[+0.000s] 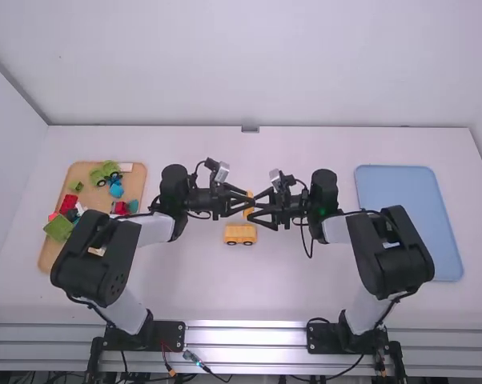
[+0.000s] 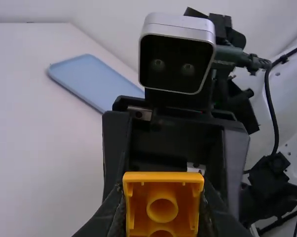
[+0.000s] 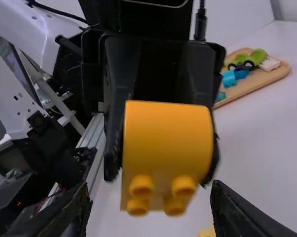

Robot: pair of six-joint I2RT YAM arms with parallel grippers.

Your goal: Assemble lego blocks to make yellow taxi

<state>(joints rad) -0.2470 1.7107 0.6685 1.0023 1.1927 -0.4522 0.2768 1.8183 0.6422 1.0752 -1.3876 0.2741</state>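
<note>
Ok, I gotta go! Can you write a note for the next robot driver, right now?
Left gripper: fingers closed on the orange-yellow block.
Right gripper: fingers open, facing that block, not holding it.
Job's things: yellow wheeled part on the table, between the arms; other blocks in the wooden tray.
Done: the wheeled part stands on its wheels.
Left to do: the held block isn't on it yet; it probably goes on top.

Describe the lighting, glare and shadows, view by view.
High view: soft, diffuse light on the table, bright glare along the metal rail. Left wrist view: the orange block has a brightly lit upper rim and a shaded hollow; the camera housing has a pale sheen on top. Right wrist view: the block's smooth face is fairly evenly lit.
</note>
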